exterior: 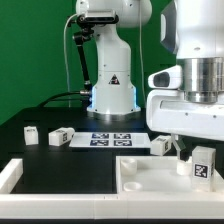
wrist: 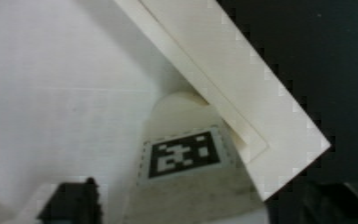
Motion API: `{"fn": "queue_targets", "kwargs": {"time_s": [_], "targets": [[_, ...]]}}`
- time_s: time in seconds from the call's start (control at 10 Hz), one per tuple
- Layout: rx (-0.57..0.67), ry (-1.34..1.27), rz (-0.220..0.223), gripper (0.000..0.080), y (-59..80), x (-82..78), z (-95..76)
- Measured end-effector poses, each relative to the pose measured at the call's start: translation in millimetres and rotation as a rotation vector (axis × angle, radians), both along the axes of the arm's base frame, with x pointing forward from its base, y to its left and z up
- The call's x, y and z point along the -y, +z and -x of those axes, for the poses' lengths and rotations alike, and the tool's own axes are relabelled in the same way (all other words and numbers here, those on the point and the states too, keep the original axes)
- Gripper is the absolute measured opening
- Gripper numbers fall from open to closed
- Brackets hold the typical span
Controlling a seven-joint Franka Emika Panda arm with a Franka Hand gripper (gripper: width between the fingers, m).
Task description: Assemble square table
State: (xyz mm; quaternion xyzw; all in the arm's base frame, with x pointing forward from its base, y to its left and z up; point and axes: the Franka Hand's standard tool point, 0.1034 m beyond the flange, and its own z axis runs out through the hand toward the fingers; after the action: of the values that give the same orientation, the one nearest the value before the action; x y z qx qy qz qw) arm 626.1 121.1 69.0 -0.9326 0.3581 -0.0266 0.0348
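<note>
- One gripper [exterior: 188, 150] hangs over the exterior view's right side, low above the slab. Its jaws stand wide apart and clamp nothing.
- The wrist view shows one dark finger [wrist: 69, 200], with a clear gap between it and the nearest leg. The other finger shows faintly at the bottom right there.
- One square tabletop [exterior: 150, 186], a flat white slab, lies at the front of the black table [exterior: 30, 150], below the gripper. Several recesses show near its corners.
- Four white legs are in sight, each carrying a black-and-white tag.
- The first leg [exterior: 203, 165] stands upright on the slab, just beside the gripper's fingers. In the wrist view its tag faces the camera.
- The second leg [exterior: 160, 145] lies on the black surface just behind the slab.
- The third leg [exterior: 60, 136] and fourth leg [exterior: 31, 133] lie well apart from the slab, towards the exterior view's left.
- One marker board [exterior: 110, 138] lies flat between the second and third legs.
- One white rail frame [exterior: 10, 172] edges the table at the front, on the exterior view's left.
</note>
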Motion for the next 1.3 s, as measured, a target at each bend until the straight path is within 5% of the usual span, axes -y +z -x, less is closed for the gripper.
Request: {"fn": "queue_targets", "kwargs": {"time_s": [0.1,0.2,0.3,0.7,1.1,1.3], "targets": [[0.0,0.0,0.0,0.0427,0.0,0.2,-0.1],[0.0,-0.027,-0.004,0.0427,-0.1,-0.2,-0.1],[-0.005,-0.114,-0.011,0.0287,-0.1,-0.3,-0.1],[-0.016,-0.389,-0.041,0.0287,-0.1,1.6,-1.0],[-0.063,-1.03,-0.171,0.0288,-1.5,0.0,-3.7],[-0.067,-1.187,-0.191,0.0288,-1.4,-1.0,-4.4]]}}
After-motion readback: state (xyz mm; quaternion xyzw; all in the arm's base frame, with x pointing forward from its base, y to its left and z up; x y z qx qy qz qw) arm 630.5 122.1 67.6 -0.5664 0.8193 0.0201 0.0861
